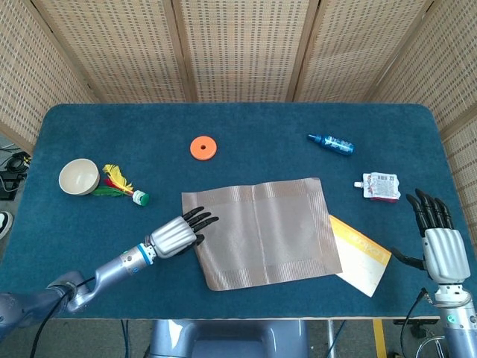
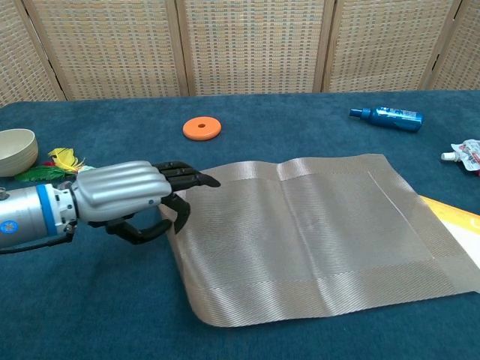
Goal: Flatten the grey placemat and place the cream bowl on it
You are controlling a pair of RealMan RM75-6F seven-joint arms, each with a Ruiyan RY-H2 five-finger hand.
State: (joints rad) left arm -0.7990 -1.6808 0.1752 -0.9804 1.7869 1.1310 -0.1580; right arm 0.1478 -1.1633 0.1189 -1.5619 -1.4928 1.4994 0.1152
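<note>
Head view: the grey placemat [image 1: 261,231] lies spread near the table's front centre, its right edge overlapping a yellow card [image 1: 361,252]. The left hand [image 1: 176,233] rests at the mat's left edge, fingertips on the weave; whether the thumb pinches the edge cannot be told here. The cream bowl [image 1: 79,176] stands at the far left, well apart from the mat, just beside a feathered shuttlecock [image 1: 123,185]. The right hand [image 1: 436,237] hangs off the front right corner, fingers apart, holding nothing.

Chest view: the left hand [image 2: 131,199] shows fingers over the mat's corner and the thumb curled below, apparently pinching it. The mat retains shallow ripples near its front edge. The right hand is absent from this view.

Judgement: flattening is nearly complete. The next move calls for keeping hold of the mat and drawing it further left.
</note>
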